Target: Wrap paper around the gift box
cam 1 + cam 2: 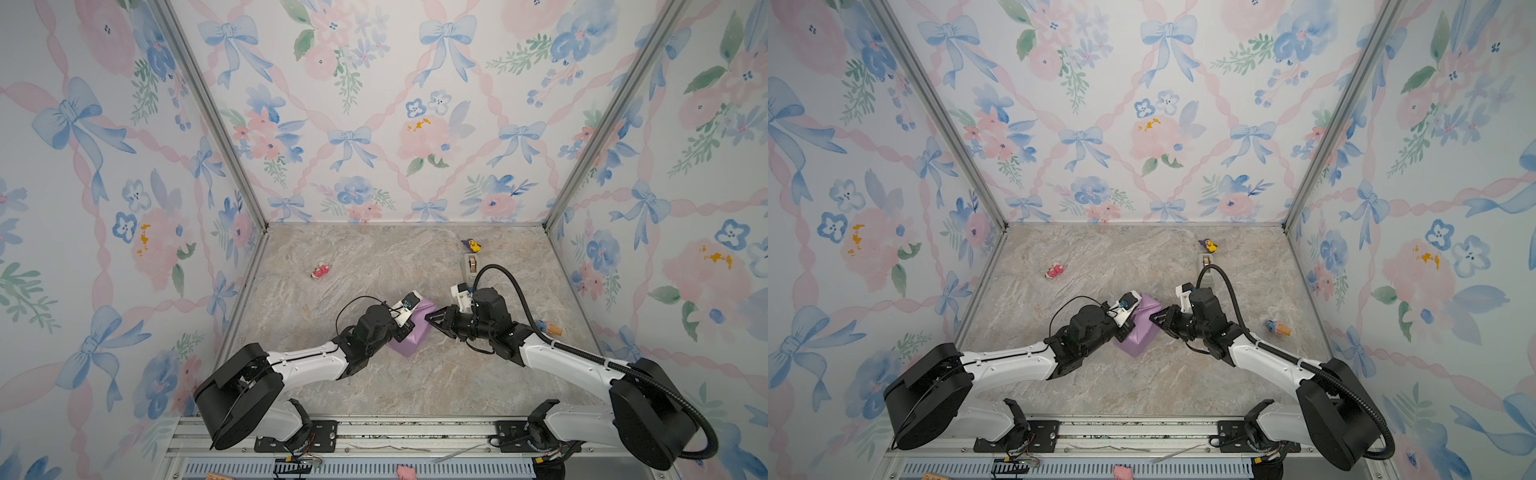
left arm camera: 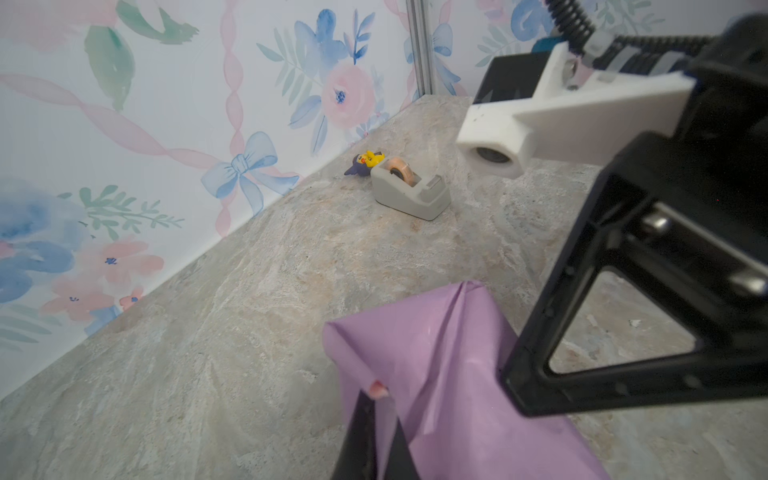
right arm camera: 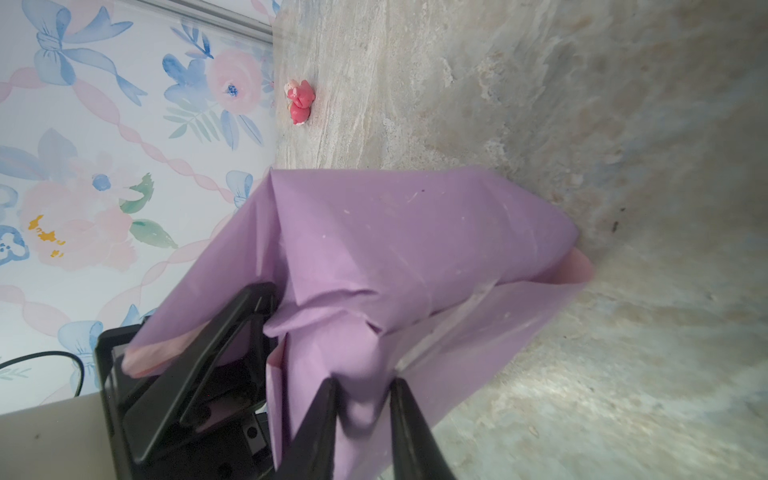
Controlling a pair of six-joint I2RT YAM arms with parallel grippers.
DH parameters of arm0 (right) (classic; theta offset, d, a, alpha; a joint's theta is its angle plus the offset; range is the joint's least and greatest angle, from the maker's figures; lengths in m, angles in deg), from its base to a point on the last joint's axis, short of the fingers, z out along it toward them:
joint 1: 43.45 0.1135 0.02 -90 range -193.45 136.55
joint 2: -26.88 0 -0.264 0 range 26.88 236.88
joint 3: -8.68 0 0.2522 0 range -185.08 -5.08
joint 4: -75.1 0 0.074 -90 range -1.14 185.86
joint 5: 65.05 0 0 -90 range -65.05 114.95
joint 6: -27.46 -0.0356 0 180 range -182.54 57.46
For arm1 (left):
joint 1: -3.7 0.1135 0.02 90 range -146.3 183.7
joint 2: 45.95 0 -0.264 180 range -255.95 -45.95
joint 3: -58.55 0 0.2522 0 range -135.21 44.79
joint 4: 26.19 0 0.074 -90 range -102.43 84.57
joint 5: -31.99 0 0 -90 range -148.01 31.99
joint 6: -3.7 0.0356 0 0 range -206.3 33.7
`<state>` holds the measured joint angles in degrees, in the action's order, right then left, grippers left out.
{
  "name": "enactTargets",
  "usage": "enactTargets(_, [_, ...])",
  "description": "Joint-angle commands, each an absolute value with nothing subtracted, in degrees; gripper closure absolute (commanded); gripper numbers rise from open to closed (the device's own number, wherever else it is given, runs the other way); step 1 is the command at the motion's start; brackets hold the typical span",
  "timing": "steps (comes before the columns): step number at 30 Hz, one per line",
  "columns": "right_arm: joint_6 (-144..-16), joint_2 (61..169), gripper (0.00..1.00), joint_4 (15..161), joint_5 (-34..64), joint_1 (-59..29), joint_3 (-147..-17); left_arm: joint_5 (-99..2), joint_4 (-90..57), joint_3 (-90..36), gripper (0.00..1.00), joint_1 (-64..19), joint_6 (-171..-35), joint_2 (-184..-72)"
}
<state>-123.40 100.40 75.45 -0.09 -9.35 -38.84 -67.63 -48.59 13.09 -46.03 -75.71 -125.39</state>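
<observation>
The paper (image 1: 406, 348) (image 1: 1139, 338), lilac side out, is folded into a lumpy parcel at the table's middle in both top views. The gift box is hidden inside it. My left gripper (image 1: 404, 331) (image 2: 380, 399) comes in from the left and is shut on a thin flap of the paper (image 2: 440, 353). My right gripper (image 1: 430, 319) (image 1: 1157, 318) (image 3: 363, 386) meets the parcel from the right, its fingers pressed on both sides of a raised fold of the paper (image 3: 395, 232). A strip of pale pink underside (image 3: 579, 268) shows at one corner.
A grey tape dispenser (image 1: 471, 266) (image 2: 409, 191) stands at the back right, with a yellow and purple toy (image 1: 471, 245) behind it. A pink toy (image 1: 320, 271) (image 3: 300, 102) lies back left. A blue and orange toy (image 1: 550, 328) lies by the right wall.
</observation>
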Motion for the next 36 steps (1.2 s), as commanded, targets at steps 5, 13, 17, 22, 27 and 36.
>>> enactTargets(5, [-121.33, 101.92, 0.69, 75.75, -0.69, -10.23, -41.10, -62.06, -50.02, 13.06, 0.84, -48.51, -71.24, -125.62])
enactTargets(13, [-123.13, 97.72, 0.45, 74.65, -0.32, -10.98, -41.11, -64.01, -50.04, 14.56, 0.88, -48.62, -70.87, -127.54])
enactTargets(17, [-123.92, 93.58, 0.36, 80.45, 2.07, -11.54, -42.42, -64.69, -49.79, 14.83, 0.89, -48.67, -71.09, -128.39])
enactTargets(22, [-126.28, 92.73, 0.32, 84.84, 3.46, -11.73, -43.93, -65.10, -49.33, 14.47, 0.89, -48.71, -70.48, -128.74])
enactTargets(27, [-127.03, 95.37, 0.32, 88.19, 4.03, -11.72, -46.24, -64.10, -48.73, 14.06, 0.88, -49.01, -69.72, -128.82])
enactTargets(36, [-126.82, 100.60, 0.32, 87.77, 1.68, -12.15, -48.85, -57.81, -46.62, 13.26, 0.75, -49.16, -73.42, -128.74])
